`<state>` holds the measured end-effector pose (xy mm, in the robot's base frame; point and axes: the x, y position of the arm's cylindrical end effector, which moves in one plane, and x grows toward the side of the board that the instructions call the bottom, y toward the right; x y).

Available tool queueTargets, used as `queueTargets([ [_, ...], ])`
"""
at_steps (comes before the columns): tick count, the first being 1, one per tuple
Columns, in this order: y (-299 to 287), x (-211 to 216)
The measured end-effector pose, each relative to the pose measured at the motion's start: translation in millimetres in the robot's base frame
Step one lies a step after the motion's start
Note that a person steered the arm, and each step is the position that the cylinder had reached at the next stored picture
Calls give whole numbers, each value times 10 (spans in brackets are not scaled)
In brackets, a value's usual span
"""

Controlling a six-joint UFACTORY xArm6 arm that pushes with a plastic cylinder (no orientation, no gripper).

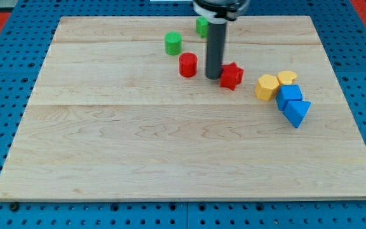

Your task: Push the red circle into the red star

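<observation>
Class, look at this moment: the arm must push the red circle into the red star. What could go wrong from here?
My tip stands between the red circle and the red star, close by the star, so moving off may knock the star away. Going round the circle, it may bump the green cylinder. A hard push may drive the star into the yellow blocks.

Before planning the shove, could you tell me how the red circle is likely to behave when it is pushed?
The red circle is a short upright cylinder, so it will probably slide, not tip. Its round side may slip off my tip, which stands between it and the red star. It looks rigid and light.
</observation>
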<state>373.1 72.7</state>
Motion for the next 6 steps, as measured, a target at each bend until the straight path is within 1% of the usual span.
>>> queueTargets([
  [1, -100, -23],
  [2, -706, 207],
  [3, -1412, 267],
  [4, -1837, -83],
  [5, -1714, -367],
  [6, -1075, -385],
])
